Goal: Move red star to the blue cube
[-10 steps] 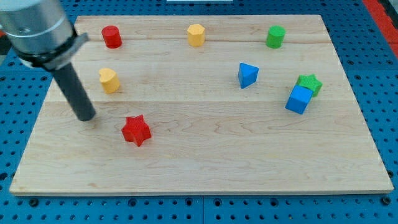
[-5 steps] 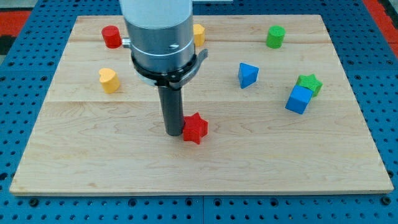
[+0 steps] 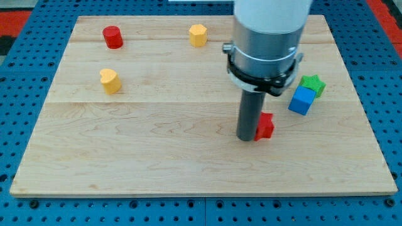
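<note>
The red star [image 3: 266, 126] lies on the wooden board [image 3: 188, 157], right of centre. My tip [image 3: 247, 137] touches the star's left side and partly covers it. The blue cube [image 3: 302, 100] sits to the star's upper right, a short gap away. The arm's grey body hides the board above the star.
A green star [image 3: 313, 83] touches the blue cube's upper right. A red cylinder [image 3: 112, 37] and a yellow block [image 3: 198, 35] stand near the view's top. A yellow heart-shaped block [image 3: 110, 81] is at the left.
My tip has swept from the board's left to right of centre, pushing the red star with it toward the blue cube. The arm now hides the blue triangle block and green cylinder.
</note>
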### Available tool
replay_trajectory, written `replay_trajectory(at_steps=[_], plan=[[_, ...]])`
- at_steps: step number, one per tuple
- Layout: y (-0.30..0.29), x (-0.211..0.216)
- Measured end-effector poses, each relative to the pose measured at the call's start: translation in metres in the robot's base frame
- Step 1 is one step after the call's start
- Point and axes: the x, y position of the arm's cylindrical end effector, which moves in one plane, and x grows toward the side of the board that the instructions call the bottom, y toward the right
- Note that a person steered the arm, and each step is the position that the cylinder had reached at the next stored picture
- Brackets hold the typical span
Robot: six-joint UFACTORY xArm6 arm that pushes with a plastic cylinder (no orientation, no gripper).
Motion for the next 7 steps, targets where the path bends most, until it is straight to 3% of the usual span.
replay_trajectory(at_steps=[5, 7], plan=[[0.051, 0.003], [0.058, -0.037]])
